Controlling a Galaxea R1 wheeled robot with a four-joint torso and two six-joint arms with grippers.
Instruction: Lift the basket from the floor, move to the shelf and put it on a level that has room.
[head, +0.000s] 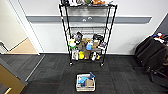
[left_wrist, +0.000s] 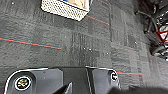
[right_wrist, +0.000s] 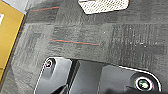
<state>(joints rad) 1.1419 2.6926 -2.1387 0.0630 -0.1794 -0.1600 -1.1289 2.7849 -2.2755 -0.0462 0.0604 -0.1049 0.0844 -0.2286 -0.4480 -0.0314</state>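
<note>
Dark charcoal carpet tiles (head: 50, 72) cover the floor up to a white wall, where the tall black wire rack (head: 87, 35) stands on castors, its lower tiers crowded with small goods. Well in front of it, alone on the carpet, sits the small cream basket (head: 85, 82), its perforated sides (left_wrist: 63, 10) pale-rimmed, something blue and a brown box inside. From both wrists the basket (right_wrist: 103, 5) lies well apart from the arms, nothing touching it. I cannot tell whether either gripper's fingers are spread or closed.
</note>
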